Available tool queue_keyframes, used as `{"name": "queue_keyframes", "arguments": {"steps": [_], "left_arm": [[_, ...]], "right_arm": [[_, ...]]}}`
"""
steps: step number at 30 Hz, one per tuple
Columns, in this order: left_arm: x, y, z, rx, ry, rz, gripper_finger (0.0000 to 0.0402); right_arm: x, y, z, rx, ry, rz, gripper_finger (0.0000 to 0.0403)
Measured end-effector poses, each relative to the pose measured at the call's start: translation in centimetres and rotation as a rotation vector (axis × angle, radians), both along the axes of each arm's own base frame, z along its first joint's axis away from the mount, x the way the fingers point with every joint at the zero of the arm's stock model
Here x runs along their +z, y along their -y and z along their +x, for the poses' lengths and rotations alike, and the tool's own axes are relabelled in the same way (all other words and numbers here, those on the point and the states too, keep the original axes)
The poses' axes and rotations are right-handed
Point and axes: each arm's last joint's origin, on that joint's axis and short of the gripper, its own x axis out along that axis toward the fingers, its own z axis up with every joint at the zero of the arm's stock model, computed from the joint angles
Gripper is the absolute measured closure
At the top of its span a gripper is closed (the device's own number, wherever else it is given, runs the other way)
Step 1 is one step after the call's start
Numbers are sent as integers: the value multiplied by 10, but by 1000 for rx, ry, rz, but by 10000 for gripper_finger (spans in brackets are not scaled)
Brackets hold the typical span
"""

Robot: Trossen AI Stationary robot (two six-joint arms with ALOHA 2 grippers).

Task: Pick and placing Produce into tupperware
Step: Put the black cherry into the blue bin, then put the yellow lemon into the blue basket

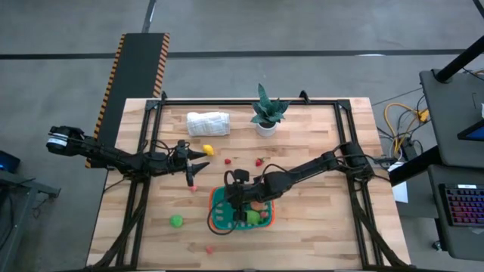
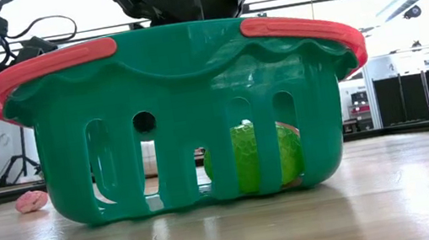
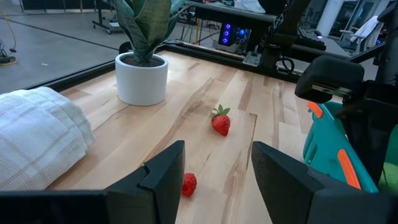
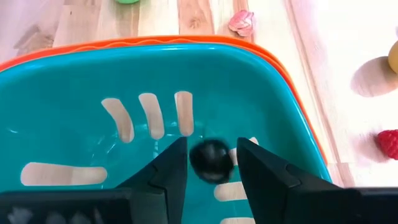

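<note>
- Overhead, the right gripper (image 1: 236, 198) hangs above the shallow teal container with the orange-red rim (image 1: 219, 221), which sits on the pale wooden table (image 1: 318, 227) towards its near edge.
- Its wrist camera looks straight down into that container (image 4: 74, 81); a small dark round toy fruit (image 4: 210, 160) shows between the two dark fingers (image 4: 171, 163), which stand slightly apart. Whether they actually pinch the fruit I cannot tell.
- From table height, a bumpy green toy fruit (image 2: 254, 157) lies inside the container (image 2: 188, 115), seen through the slots, with something reddish behind it.
- The left gripper (image 1: 198, 165) hovers over the table left of the container, fingers part open and empty.
- Past those fingers (image 3: 163, 174) lie a red toy strawberry (image 3: 221, 122) and a smaller red berry (image 3: 189, 183).
- Loose produce also includes a yellow toy fruit (image 1: 208, 150), a green round piece (image 1: 176, 221) and a pink one (image 2: 31, 201).
- A rolled white cloth (image 1: 208, 123) and a white-potted green plant (image 1: 266, 113) stand at the far side.
</note>
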Motion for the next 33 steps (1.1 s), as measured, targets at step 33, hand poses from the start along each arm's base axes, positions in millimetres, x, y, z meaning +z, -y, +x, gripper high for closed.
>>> {"name": "queue_keyframes", "arguments": {"steps": [33], "left_arm": [[0, 0, 0, 0, 0, -4, 228]], "right_arm": [[191, -24, -117, 263, 379, 16, 290]]}}
